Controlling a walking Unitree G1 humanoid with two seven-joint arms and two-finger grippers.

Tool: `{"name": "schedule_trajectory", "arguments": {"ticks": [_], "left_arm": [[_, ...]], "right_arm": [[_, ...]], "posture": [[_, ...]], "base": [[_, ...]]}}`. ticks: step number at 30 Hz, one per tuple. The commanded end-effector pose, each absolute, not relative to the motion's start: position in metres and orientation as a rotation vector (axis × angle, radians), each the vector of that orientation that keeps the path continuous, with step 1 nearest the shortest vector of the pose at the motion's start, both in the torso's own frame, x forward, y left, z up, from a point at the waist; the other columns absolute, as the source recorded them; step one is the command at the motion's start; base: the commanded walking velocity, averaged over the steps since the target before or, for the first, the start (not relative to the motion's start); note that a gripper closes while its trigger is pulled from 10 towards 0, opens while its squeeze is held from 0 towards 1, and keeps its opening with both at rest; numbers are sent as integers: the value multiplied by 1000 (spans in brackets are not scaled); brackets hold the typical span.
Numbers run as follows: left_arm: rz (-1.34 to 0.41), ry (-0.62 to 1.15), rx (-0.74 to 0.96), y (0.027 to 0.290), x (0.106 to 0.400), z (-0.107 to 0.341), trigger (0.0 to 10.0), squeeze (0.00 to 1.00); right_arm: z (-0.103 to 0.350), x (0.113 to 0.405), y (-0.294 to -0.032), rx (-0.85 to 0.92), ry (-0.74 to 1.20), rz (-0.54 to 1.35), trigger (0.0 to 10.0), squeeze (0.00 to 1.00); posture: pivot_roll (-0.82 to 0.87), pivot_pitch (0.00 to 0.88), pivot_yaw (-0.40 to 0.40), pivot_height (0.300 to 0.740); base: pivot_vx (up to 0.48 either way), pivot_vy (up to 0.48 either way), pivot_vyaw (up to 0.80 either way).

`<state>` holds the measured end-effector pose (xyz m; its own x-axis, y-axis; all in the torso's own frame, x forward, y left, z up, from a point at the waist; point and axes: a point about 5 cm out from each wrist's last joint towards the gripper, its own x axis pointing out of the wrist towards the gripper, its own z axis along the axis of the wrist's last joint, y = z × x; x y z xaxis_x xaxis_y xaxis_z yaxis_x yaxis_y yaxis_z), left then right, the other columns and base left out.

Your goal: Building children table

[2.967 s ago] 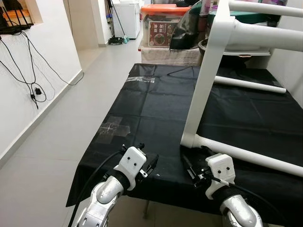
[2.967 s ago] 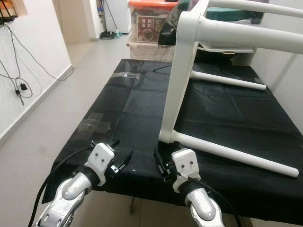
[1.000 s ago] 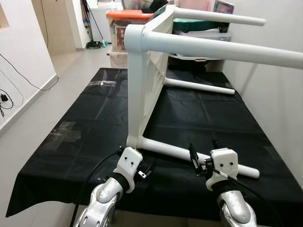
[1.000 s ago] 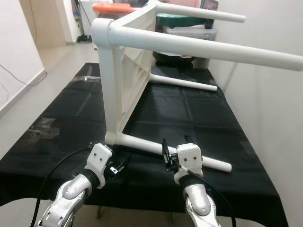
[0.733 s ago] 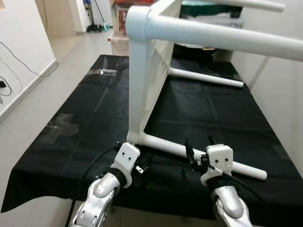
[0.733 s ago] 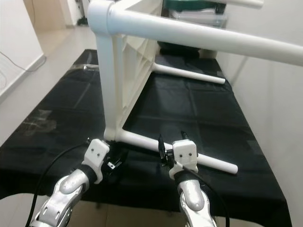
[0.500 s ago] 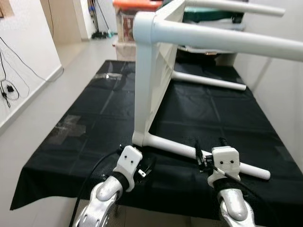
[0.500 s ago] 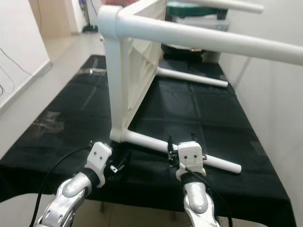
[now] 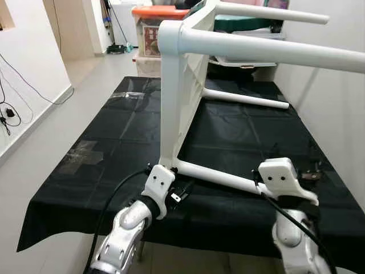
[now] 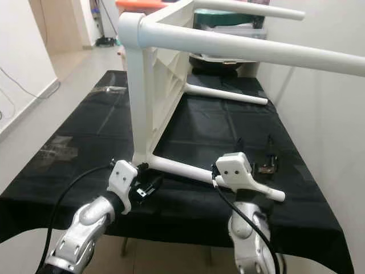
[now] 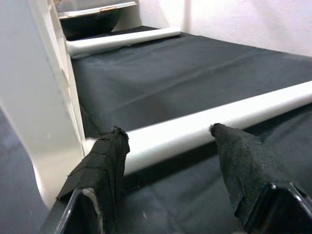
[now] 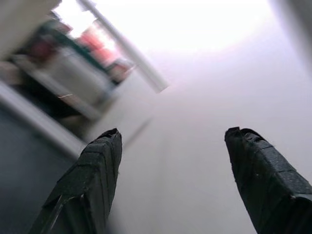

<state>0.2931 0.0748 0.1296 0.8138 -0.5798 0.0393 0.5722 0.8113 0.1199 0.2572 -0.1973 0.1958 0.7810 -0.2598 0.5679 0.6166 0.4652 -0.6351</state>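
At the near edge of the black-covered table, the left gripper reaches in low, its fingers spread apart. In the left wrist view the two fabric-wrapped fingertips sit spaced along the lowest white leg, just in front of it and not closed on it. That leg lies along the black cloth, running from the near corner of the frame toward the table's right edge.

The right gripper is raised beside the far end of the same leg and turned upward; its fingers stand wide apart, aimed at the pale wall with nothing between them.

The white children's table lies tipped on its side in the middle of the black cloth, its ribbed top panel standing upright, one leg jutting out high overhead and another leg resting on the cloth farther back.

Beyond the far edge stands a clear storage box with an orange lid; the red label on its front is too small to read. A teal container sits to its right.
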Motion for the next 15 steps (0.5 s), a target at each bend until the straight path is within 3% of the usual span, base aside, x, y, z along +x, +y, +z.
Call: {"name": "schedule_trajectory", "arguments": {"ticks": [1,6,7,8,9,11,12,13,14,15], "left_arm": [[-630,-78,106,75,298,130,10000,0],[-653,-97,109,71,305,136,10000,0],[-662,-106,107,68,309,140,10000,0],[-662,-106,107,68,309,140,10000,0],[-677,-117,108,64,314,145,10000,0],[-689,-126,111,61,318,149,10000,0],[-703,-134,118,58,322,153,10000,0],[-703,-134,118,58,322,153,10000,0],[-709,-139,122,56,325,156,10000,0],[-712,-142,124,55,327,158,10000,0]], "right_arm": [[213,256,-201,-1034,-509,-657,10000,0],[228,257,-204,-1074,-565,-721,10000,0],[236,258,-204,-1084,-594,-735,10000,663],[236,258,-204,-1084,-594,-735,10000,663],[243,260,-204,-1089,-621,-726,10000,1000],[249,260,-202,-1102,-648,-734,10000,1000],[254,262,-201,-1120,-669,-735,10000,600],[254,262,-201,-1120,-669,-735,10000,600],[257,264,-199,-1143,-685,-751,10000,0],[260,264,-199,-1159,-696,-765,10000,0]], "posture": [[130,0,-21,740],[129,0,-17,740],[126,0,-15,740],[126,0,-15,740],[124,0,-9,740],[124,0,-6,740],[126,0,-3,740],[126,0,-3,740],[124,16,-1,740],[124,21,0,740]], "base": [[0,0,0],[0,0,0],[0,0,0],[0,0,0],[0,0,0],[0,0,0],[0,0,0],[0,0,0],[0,0,0],[0,0,0]]}}
